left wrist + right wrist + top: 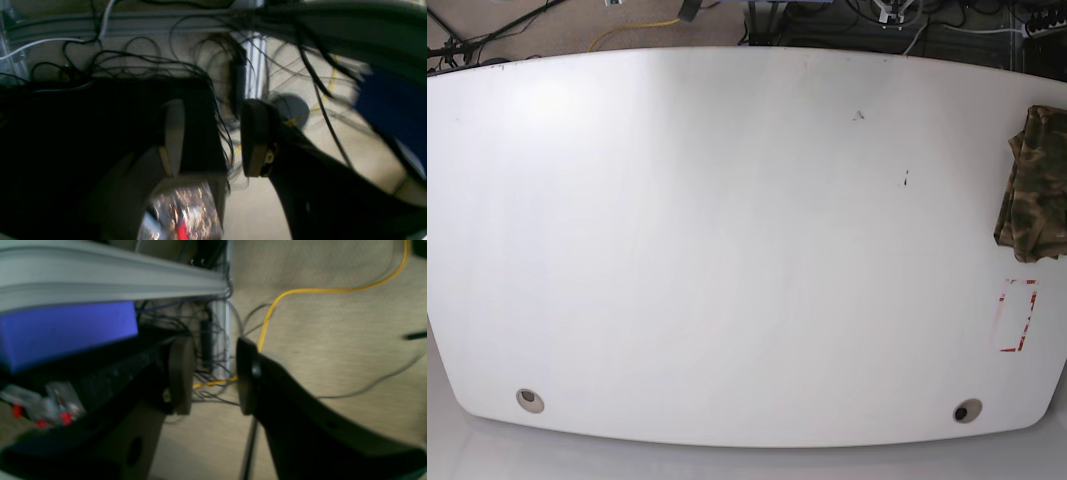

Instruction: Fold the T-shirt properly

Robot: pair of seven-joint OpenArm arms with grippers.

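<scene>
At the far right edge of the white worktop (727,250) the T-shirt (1035,185) lies bunched, soft, light and limp, best pinched at a hem corner, while left pincer (213,136) and right pincer (213,375) hang spread and empty.
</scene>
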